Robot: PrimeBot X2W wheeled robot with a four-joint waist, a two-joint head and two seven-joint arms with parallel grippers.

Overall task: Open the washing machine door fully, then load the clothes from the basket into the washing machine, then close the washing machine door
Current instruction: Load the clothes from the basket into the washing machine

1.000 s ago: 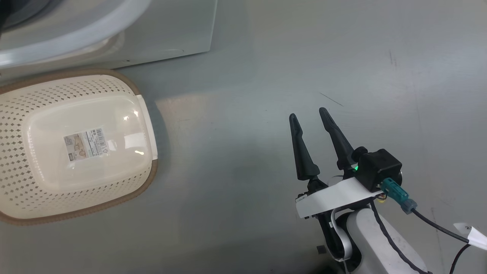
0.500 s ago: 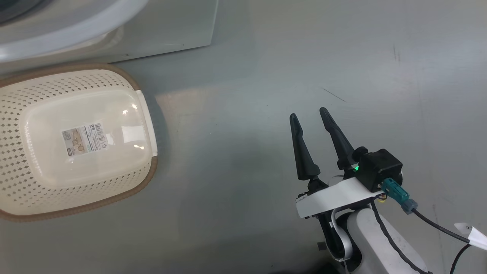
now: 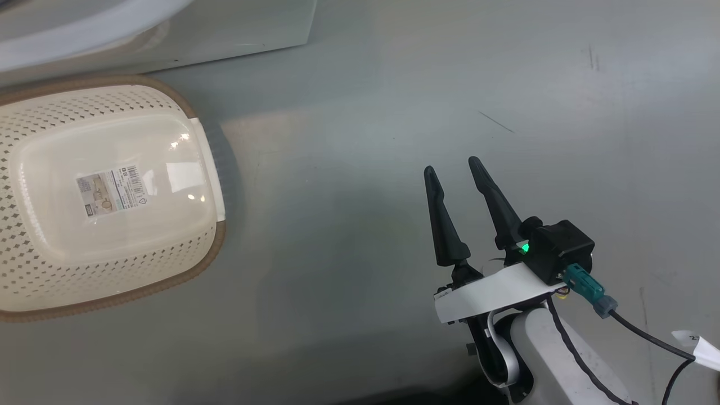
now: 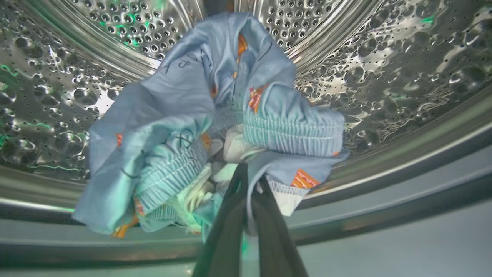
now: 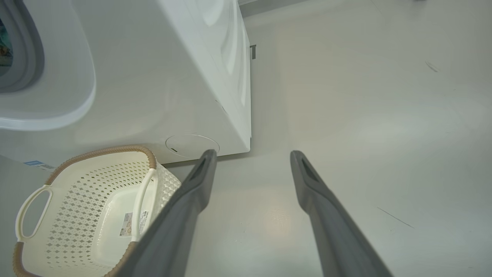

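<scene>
Your head camera has swung since a second ago, so the cream-white perforated plastic basket (image 3: 84,270) with its brown rim and the corner of the big white washing machine (image 3: 242,22) sit higher and further left in the head view, though neither has itself moved. Your right gripper (image 3: 451,165) still hangs over the grey floor (image 3: 365,112), well apart from the basket, its two dark fingers spread. Your left gripper (image 4: 250,181) is pinched tight on the bundle of light blue clothes (image 4: 184,115) printed with orange-brown figures, holding it in the opening of the shiny perforated steel drum (image 4: 384,77).
</scene>
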